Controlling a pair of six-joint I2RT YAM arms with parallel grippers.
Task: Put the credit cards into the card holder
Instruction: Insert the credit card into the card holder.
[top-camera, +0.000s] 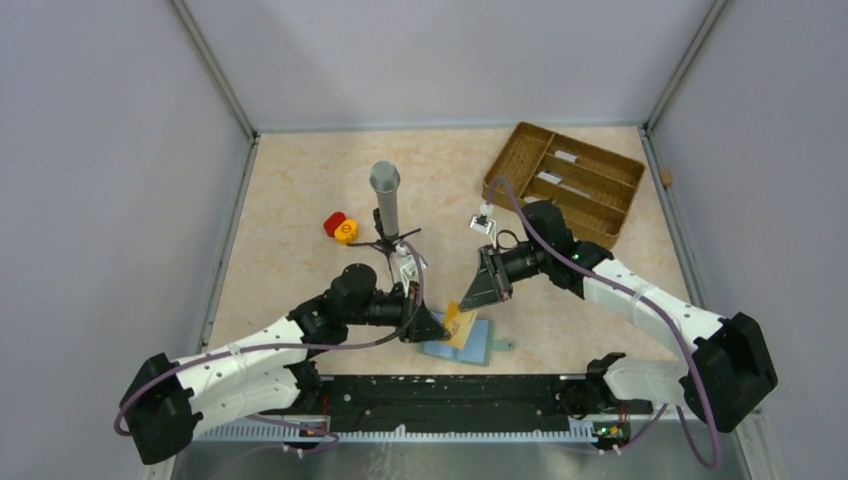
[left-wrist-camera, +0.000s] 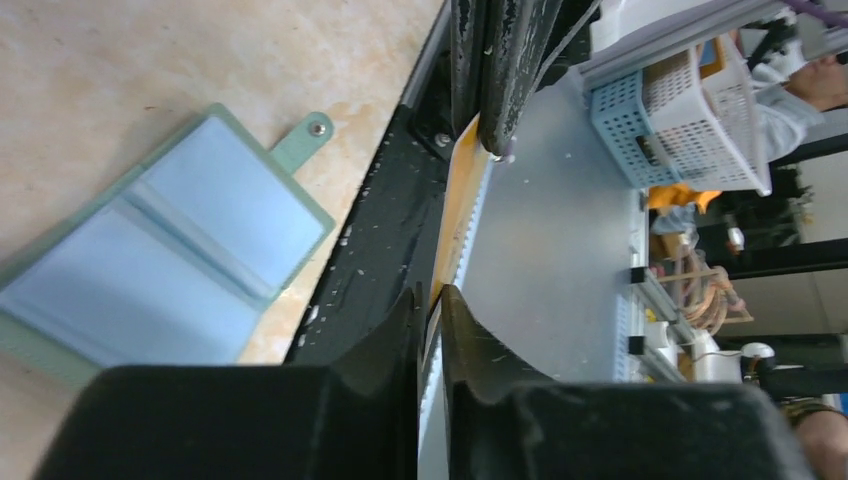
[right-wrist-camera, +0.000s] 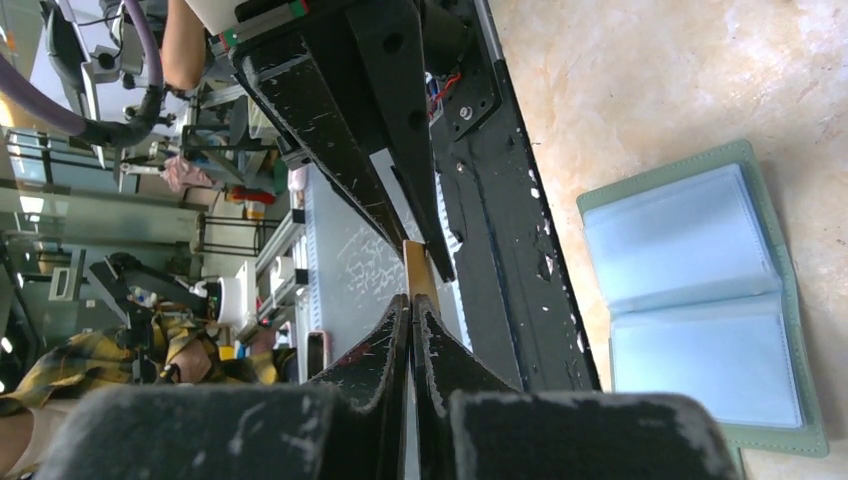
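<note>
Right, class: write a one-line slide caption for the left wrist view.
One tan card, edge-on, pinched by left gripper and right gripper; wallet lies open at left.

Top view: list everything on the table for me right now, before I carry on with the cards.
card holder: one, grey-green with light blue panels, lying open at the near edge
tan-gold card: one, held over the holder
silvery cards: at least two, in the tray
brown tray: one, compartmented, far right
grey cylinder: one, upright on a black stand, centre
red piece, yellow piece: one each, touching, left of the cylinder
left gripper: shut on the tan-gold card
right gripper: shut on the same card
</note>
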